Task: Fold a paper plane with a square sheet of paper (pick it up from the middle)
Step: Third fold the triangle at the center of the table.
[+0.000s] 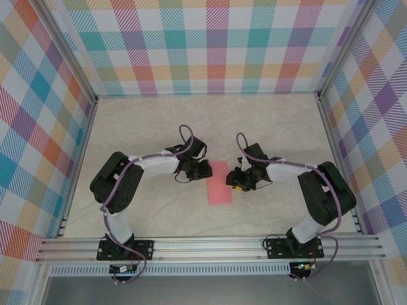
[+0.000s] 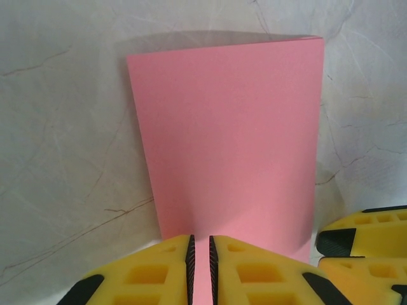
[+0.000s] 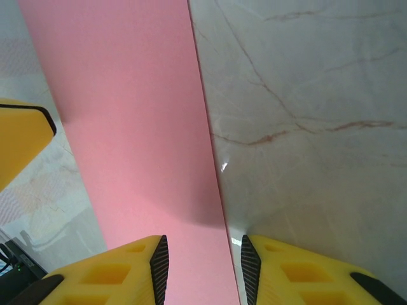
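Observation:
The square sheet of paper (image 1: 220,182) lies flat on the marble table, folded in half into a salmon-pink rectangle (image 2: 229,140). My left gripper (image 1: 202,169) sits at its left long edge. Its yellow fingers (image 2: 146,273) are all but shut, with only a thin slit in which pink paper shows. My right gripper (image 1: 237,182) is at the right long edge, open. That straight edge (image 3: 210,159) runs between its fingers (image 3: 121,273), one over the paper and one over bare table. The right gripper's fingertips (image 2: 362,235) also show in the left wrist view.
The marble tabletop (image 1: 159,121) is walled by checked panels on three sides, with an aluminium rail (image 1: 210,244) along the near edge carrying both arm bases. Both arms bend inward towards the middle of the table.

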Tool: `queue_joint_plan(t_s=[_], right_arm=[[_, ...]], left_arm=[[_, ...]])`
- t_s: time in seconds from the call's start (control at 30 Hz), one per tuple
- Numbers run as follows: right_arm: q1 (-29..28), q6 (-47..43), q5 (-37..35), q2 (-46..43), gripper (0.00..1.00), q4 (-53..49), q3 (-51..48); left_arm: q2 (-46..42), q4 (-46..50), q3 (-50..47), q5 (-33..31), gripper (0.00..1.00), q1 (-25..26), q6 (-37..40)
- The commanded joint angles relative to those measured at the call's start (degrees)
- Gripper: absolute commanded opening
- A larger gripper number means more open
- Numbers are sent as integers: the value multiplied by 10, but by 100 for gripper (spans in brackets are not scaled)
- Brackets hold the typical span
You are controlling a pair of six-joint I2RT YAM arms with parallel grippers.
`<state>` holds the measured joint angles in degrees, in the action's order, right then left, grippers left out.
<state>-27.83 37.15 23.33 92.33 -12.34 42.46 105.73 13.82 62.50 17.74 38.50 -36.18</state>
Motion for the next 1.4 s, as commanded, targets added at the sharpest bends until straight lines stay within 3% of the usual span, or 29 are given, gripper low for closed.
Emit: queue_joint_plan(t_s=[0.0, 0.57, 0.7, 1.37], right_arm=[[2, 3, 12, 15, 38, 15, 15], [2, 18, 56, 9, 35, 57, -10], [5, 19, 41, 0, 38, 50, -7], [36, -26, 108, 58, 43, 61, 44]], left_arm=[[17, -6, 2, 5, 16, 5, 4], [25, 5, -12, 3, 16, 5, 14], [20, 8, -12, 4, 16, 5, 18], [18, 16, -8, -2, 17, 6, 30]])
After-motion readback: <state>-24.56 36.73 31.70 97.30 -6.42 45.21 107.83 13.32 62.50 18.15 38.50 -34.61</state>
